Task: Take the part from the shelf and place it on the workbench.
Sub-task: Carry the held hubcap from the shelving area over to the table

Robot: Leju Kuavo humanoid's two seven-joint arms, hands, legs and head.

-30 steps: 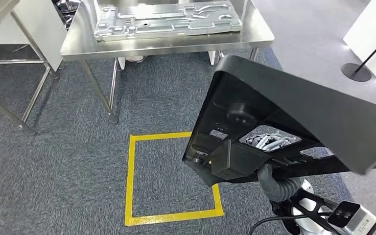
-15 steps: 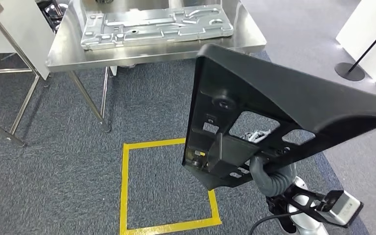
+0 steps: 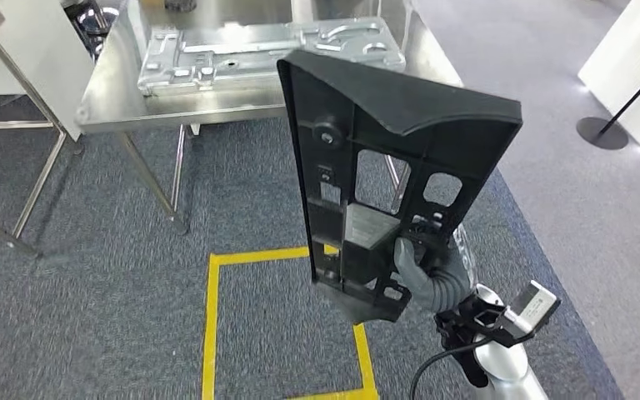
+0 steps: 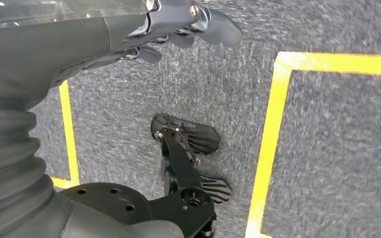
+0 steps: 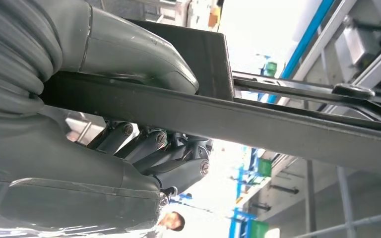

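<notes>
Right hand (image 3: 421,271) clamps black part (image 3: 383,158) (upright); left hand (image 4: 178,25) seemingly loose, empty.

Grey carpet (image 3: 92,292) marked with a yellow taped square (image 3: 213,325) (its corner also seen in the left wrist view). A stamped metal panel (image 3: 242,54) lies flat. At far right, a black round stand base (image 3: 600,132) beside a white panel (image 3: 633,67). White board (image 3: 42,58) at left.
</notes>
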